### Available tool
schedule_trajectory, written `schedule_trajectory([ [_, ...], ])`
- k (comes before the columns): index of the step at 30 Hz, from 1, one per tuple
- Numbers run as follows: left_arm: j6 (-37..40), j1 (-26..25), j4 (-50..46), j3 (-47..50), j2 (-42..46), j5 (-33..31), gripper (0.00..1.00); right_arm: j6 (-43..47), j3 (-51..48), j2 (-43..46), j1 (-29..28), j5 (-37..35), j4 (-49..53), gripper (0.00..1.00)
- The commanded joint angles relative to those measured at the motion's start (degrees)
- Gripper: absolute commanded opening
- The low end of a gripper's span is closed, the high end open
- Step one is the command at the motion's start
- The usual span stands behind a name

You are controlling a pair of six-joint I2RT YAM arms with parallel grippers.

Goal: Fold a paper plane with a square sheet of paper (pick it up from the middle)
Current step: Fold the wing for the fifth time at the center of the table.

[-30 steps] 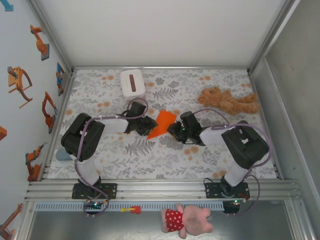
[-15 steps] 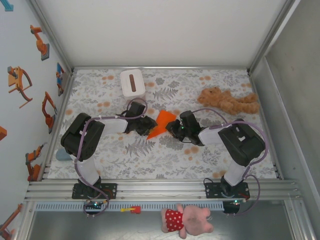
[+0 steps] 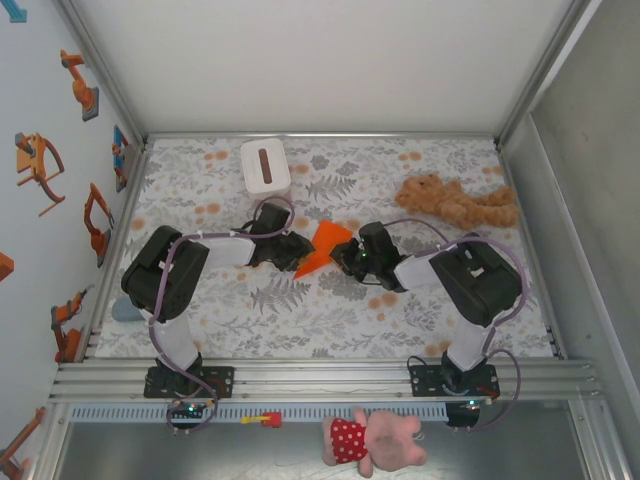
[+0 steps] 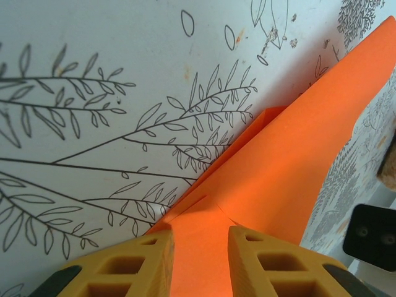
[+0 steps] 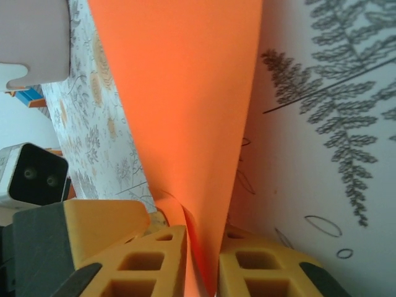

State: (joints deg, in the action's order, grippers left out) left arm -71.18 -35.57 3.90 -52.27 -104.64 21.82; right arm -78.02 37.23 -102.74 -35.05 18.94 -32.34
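Folded orange paper [image 3: 322,247], creased into a narrow pointed shape, is seen at the middle of the counter [image 3: 300,320], between the two pincers. Its near left tip is met by the left pincer [image 3: 292,252]. In the left wrist view the paper [image 4: 278,167] runs into the narrow gap between the yellow fingers [image 4: 139,263], and whether it is pinched there cannot be told. Its right side is being clamped by the right pincer [image 3: 342,258], whose fingers [image 5: 154,253] are drawn almost together on the paper's edge. A white tissue box [image 3: 265,166] stands far left, and a tan plush toy [image 3: 455,203] lies far right.
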Motion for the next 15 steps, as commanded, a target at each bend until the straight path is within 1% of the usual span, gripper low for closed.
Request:
schedule_trajectory([
  [1,0.76,0.23,-3.71,1.67,0.54,-0.38,0.30,-1.20,1.70,-0.84,0.64,0.88,-2.16,0.12],
  [5,3.37,0.33,-4.10,1.34,3.61,-1.51,0.33,-1.00,1.45,0.21,0.75,0.84,-2.05,0.01],
  [9,8.85,-0.12,-5.95,1.85,9.10,-4.69,0.37,-0.90,0.55,2.00,0.81,0.50,-2.10,0.00],
  [15,22.18,-3.21,-13.64,2.38,18.27,-15.32,0.49,-0.83,-0.48,5.66,1.43,0.20,-1.15,0.00],
])
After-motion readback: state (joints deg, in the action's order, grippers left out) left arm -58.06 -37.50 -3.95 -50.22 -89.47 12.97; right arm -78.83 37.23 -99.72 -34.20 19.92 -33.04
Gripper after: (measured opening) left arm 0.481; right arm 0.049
